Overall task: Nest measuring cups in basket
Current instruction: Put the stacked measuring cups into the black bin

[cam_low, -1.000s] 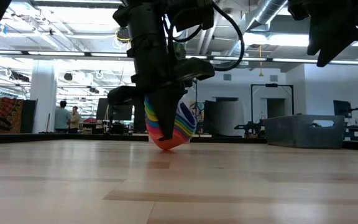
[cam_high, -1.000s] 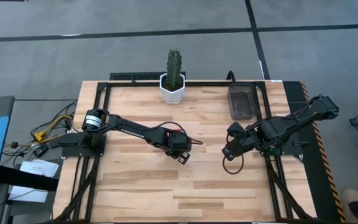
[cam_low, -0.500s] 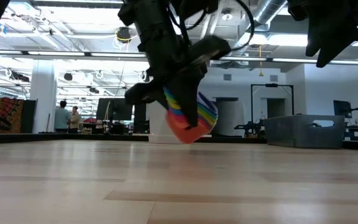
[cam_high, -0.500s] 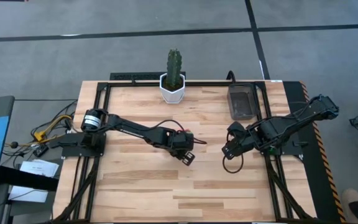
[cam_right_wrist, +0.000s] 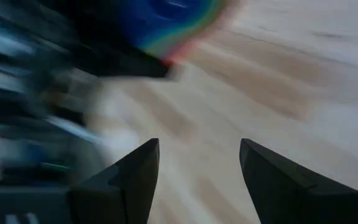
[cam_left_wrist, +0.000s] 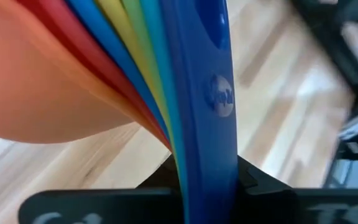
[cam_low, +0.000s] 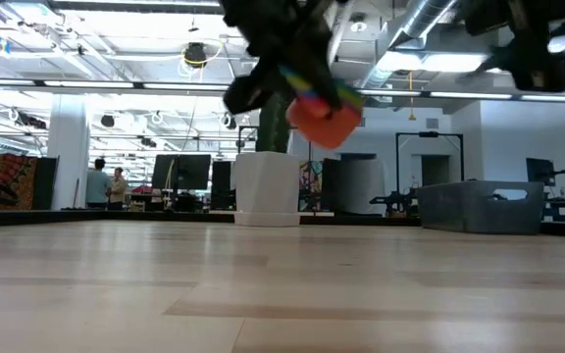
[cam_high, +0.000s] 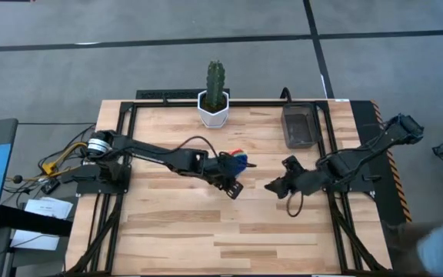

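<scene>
The measuring cups (cam_high: 238, 160) sit nested in one rainbow stack, orange outermost (cam_low: 323, 120) and blue innermost, and hang in the air over the table's middle. My left gripper (cam_high: 231, 171) is shut on the stack. My right gripper (cam_high: 272, 185) stands open to the right of the stack, pointing toward it, with nothing between its fingers (cam_right_wrist: 135, 180). The dark grey basket (cam_high: 299, 125) rests on its base at the far right of the table, apart from both grippers. My left gripper pinches the stacked flat handles (cam_left_wrist: 205, 146) between its two fingers, with the handles edge-on in the wrist view. The fingers slant down from the table's left. The nested bowls (cam_left_wrist: 61, 81) stick out past the fingertips, tilted and lifted clear of the table.
A white hexagonal pot with a cactus (cam_high: 214, 106) stands at the far edge, left of the basket (cam_low: 480, 207). Black frame rails run along the table's left and right sides. Bare wood lies across the near half.
My left gripper has gone up and tipped toward level, carrying the nested stack from just above the tabletop to well clear of it. The stack has tilted with it. My right gripper has swung a little toward the table's left and turned toward the stack, staying open.
</scene>
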`<state>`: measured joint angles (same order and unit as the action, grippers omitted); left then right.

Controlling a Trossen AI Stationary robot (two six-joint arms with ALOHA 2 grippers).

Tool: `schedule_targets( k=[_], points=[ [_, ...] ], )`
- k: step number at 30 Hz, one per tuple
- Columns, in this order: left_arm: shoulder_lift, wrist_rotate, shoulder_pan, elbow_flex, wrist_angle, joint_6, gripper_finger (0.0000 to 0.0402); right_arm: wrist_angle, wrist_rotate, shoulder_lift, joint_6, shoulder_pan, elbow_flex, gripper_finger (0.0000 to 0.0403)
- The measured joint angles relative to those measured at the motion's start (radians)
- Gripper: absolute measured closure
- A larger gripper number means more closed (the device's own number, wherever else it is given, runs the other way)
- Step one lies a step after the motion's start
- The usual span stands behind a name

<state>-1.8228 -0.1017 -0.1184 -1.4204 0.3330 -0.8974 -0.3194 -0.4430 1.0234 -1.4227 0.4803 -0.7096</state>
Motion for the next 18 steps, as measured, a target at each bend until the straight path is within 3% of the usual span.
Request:
schedule_targets(
  k=[4,9,13,18],
  points=[
    [0.018,0.030,0.004,0.000,-0.108,0.042,0.0375,0.311,-0.105,-0.030,-0.004,0.027,0.142,0.0157],
    [0.024,0.113,0.030,0.000,-0.209,0.073,0.0380,0.406,-0.233,-0.042,0.019,0.063,0.163,0.0157],
    [0.024,0.176,0.073,0.000,-0.236,0.094,0.0371,0.335,-0.340,-0.087,0.092,0.087,0.108,0.0158],
    [0.024,0.241,0.134,0.000,-0.260,0.151,0.0380,0.027,-0.437,-0.175,0.107,0.067,0.002,0.0170]
  ],
)
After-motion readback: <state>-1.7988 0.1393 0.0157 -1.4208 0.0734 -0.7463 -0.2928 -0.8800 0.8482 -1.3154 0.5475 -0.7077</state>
